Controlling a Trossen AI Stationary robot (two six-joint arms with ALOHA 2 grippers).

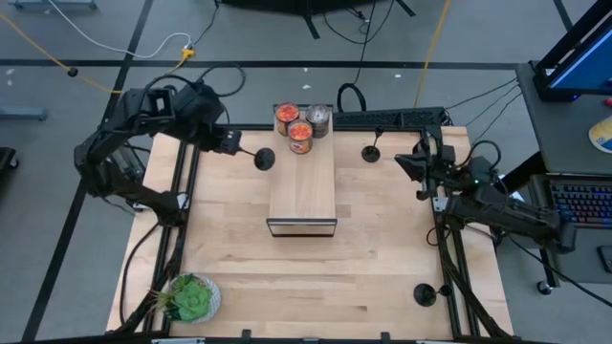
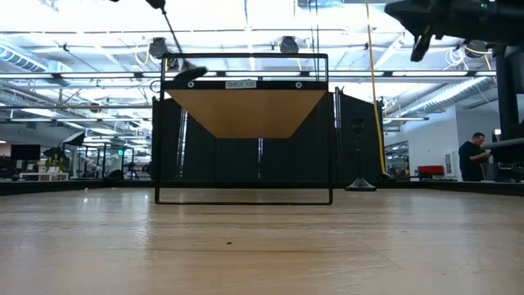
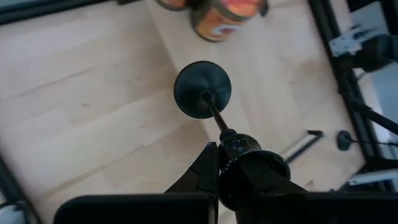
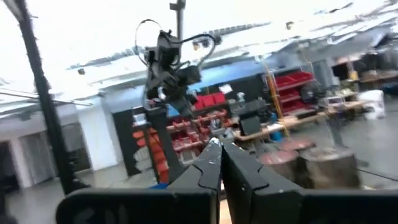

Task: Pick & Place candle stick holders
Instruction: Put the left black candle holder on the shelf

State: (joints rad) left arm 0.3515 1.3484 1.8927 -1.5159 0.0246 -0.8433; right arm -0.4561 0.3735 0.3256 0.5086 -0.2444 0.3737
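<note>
My left gripper (image 1: pixel 232 143) is at the far left of the table, shut on a black candle stick holder (image 1: pixel 260 157), which it holds in the air just left of the wooden shelf (image 1: pixel 301 186). The holder's round base (image 3: pixel 202 89) points away from the fingers. A second holder (image 1: pixel 372 153) stands on its base right of the shelf. A third (image 1: pixel 424 294) stands near the front right corner. My right gripper (image 4: pixel 219 152) is shut and empty, raised at the table's right side (image 1: pixel 411 164) and facing the room. My left gripper pinches the holder's cup top end (image 3: pixel 249 165) between its two fingers. The thin stem (image 3: pixel 214 115) sticks out past the fingertips toward the shelf. The holder is lifted clear of the table and tilted, base lowest (image 2: pixel 190 74).
Three round jars (image 1: pixel 301 129) stand at the far end of the shelf top, two with red-orange contents and one silvery. A green plant in a pot (image 1: pixel 191 298) sits at the front left corner. Bare wood lies in front of the shelf.
</note>
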